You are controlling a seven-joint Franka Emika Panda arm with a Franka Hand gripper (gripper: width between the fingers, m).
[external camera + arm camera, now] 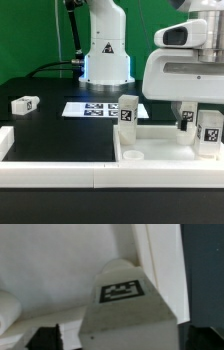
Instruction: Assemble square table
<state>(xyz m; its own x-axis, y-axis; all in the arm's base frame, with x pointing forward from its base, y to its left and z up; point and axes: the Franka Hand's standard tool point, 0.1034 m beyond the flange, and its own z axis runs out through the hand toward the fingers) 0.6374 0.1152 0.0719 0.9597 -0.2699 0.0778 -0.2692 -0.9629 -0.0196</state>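
The square table top (160, 152) lies as a white rimmed tray at the exterior view's lower right. One leg block (128, 113) stands at its far left corner, and another leg (209, 132) stands at its right side. My gripper (186, 116) reaches down into the tray by the right rim and is closing on a third tagged leg (122, 297). That leg stands upright beside the tray rim (155, 258). My dark fingers (45, 336) flank its sides. A fourth leg (24, 103) lies loose on the black table at the exterior view's left.
The marker board (95, 108) lies behind the tray, in front of the robot base (105, 55). Long white border rails (50, 172) run along the front. A round socket (133, 156) shows in the tray's near left corner.
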